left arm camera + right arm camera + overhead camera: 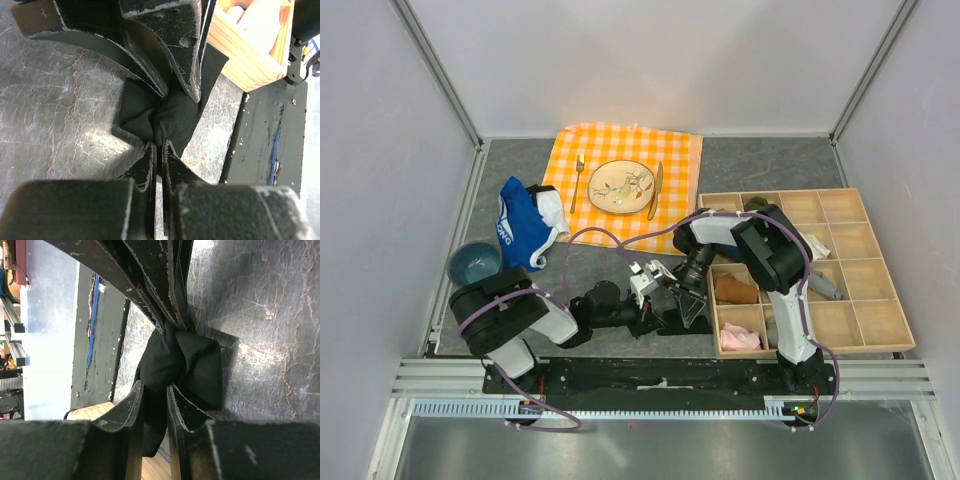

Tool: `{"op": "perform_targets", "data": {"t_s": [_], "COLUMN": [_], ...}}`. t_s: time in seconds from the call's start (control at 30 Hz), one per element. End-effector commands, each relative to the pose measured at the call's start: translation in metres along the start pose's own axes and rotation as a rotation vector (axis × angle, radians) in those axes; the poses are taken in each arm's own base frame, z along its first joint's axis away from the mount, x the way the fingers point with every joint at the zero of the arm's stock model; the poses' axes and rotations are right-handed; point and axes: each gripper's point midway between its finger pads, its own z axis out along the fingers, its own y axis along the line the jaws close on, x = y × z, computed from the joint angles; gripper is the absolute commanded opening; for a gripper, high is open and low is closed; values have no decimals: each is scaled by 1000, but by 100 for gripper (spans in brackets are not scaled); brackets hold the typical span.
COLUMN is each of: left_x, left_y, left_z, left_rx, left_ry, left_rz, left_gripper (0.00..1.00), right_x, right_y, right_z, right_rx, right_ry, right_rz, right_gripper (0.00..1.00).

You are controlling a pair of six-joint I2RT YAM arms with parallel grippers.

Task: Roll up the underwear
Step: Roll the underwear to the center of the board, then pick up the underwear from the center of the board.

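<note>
The underwear (688, 312) is a bunched lump of black fabric on the grey table near the front edge, just left of the wooden tray. My left gripper (160, 146) is shut on one end of the underwear (172, 117), its jaws almost touching with thin fabric between them. My right gripper (155, 388) faces it from the other side and is opening at the opposite end of the underwear (187, 360), with a fold hanging between its jaws. The two grippers meet tip to tip over the fabric: the left gripper (658, 298) and the right gripper (692, 296). No waistband lettering shows.
A wooden compartment tray (860, 345) stands at the right, holding a pink cloth (740, 337) and a brown item (733, 289). An orange checked cloth (675, 155) at the back carries a plate (600, 180), fork and knife. A blue garment (523, 228) and a blue bowl (474, 263) lie at the left.
</note>
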Motion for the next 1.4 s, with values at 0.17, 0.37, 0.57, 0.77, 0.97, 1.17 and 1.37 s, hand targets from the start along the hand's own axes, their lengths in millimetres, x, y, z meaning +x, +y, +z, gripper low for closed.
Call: {"op": "perform_targets", "data": {"t_s": [0.17,0.37,0.57,0.77,0.97,1.17,1.37], "left_x": [12,9,2,-4,-11,-12,-18], "left_y": [6,5,6,8,12,13,13], "left_z": [-12,-15,-16,-18,-22,-25,-28], "left_rx": [-60,-66,-81,-106,-139,-152,-159], "left_ry": [30,23,-2,-21,-45,-55,-86], "left_rz": [-51,-53,-62,-62,-59,-57,-65], "left_gripper": [2,2,2,2,2,2,7], "right_x": [-56,-54,-37,-32,-22,-21,-32], "right_y": [3,-15,-26,-19,-17,-22,-20], "right_z": [-45,-47,-25,-5,13,19,14], "right_rx": [252,368,317,241,198,192,204], "right_ry": [-140,-157,-109,-65,1,25,2], "right_rz": [-149,-78,59,97,126,147,115], "right_gripper": [49,70,78,78,75,45,9]}}
